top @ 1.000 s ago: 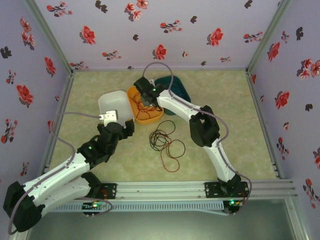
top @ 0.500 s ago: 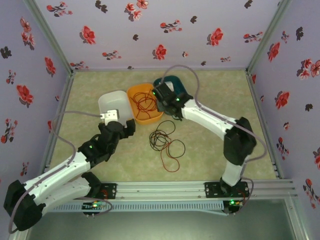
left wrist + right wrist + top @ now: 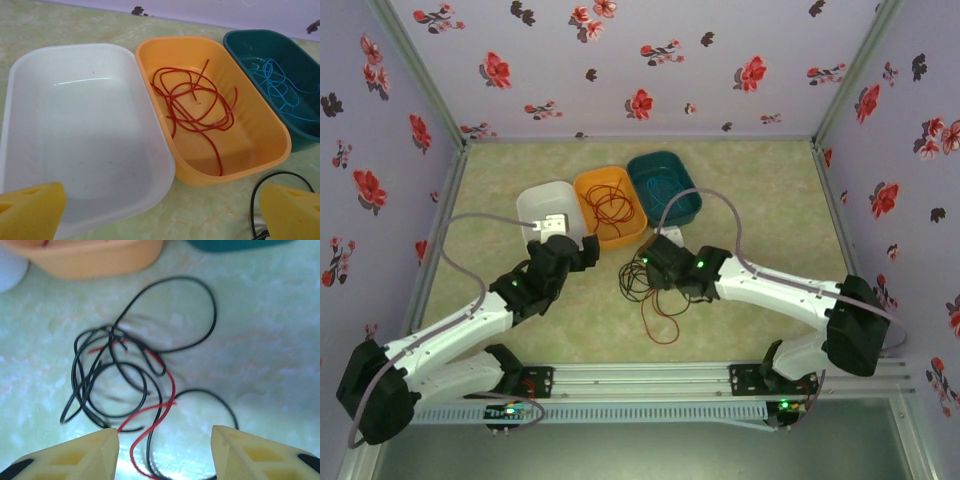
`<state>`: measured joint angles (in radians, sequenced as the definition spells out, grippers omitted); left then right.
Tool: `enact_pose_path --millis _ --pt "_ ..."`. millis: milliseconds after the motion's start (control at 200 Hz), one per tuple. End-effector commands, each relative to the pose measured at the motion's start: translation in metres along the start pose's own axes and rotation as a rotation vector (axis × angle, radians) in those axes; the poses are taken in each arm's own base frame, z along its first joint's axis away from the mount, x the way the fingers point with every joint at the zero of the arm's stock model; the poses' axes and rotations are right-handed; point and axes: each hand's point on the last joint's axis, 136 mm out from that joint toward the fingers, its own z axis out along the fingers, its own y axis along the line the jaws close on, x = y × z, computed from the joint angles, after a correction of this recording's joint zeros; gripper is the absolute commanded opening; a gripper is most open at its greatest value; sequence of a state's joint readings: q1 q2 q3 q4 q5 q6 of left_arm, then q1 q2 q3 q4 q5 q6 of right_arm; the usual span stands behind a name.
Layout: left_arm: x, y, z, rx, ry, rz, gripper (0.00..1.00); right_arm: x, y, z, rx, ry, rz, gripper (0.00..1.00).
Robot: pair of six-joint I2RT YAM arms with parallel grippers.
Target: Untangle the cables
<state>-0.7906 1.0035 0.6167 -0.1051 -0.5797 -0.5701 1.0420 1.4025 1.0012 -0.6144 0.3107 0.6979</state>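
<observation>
A tangle of black cable [image 3: 125,365] and red cable [image 3: 150,415] lies on the table [image 3: 740,230] in front of the bins. My right gripper [image 3: 165,452] hangs just above it, open, with strands lying under the gap and nothing gripped; from above it [image 3: 638,268] sits over the black loops [image 3: 642,285]. Another red cable [image 3: 195,105] lies coiled in the orange bin [image 3: 230,172]. A blue cable [image 3: 275,85] rests in the teal bin [image 3: 300,135]. My left gripper [image 3: 160,215] is wide open at the near edge of the white bin [image 3: 75,130].
The three bins stand side by side at mid-table: white [image 3: 535,200], orange [image 3: 588,190], teal [image 3: 650,165]. A black loop [image 3: 257,200] reaches close to my left gripper's right finger. Flowered walls close in the table on three sides.
My right arm swung from over the orange bin, past the teal bin, down to the tangle. The left arm edged forward toward the white bin.
</observation>
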Motion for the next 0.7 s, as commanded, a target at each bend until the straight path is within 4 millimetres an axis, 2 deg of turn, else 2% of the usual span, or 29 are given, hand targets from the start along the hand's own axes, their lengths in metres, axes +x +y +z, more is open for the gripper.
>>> enact_pose_path --millis 0,195,550,695 --pt "-0.018 -0.010 0.001 0.024 -0.040 -0.042 1.00 0.027 -0.002 0.008 0.027 0.068 0.057 0.51" --pt "-0.015 -0.009 0.002 0.025 -0.040 -0.066 1.00 0.048 0.010 0.027 0.038 0.148 0.037 0.47" --pt "-0.010 -0.004 0.000 0.019 -0.031 -0.073 1.00 0.054 0.023 0.054 0.063 0.206 0.031 0.42" --pt "-0.008 -0.002 -0.001 0.021 -0.033 -0.083 1.00 0.054 0.024 0.058 0.080 0.219 0.023 0.36"
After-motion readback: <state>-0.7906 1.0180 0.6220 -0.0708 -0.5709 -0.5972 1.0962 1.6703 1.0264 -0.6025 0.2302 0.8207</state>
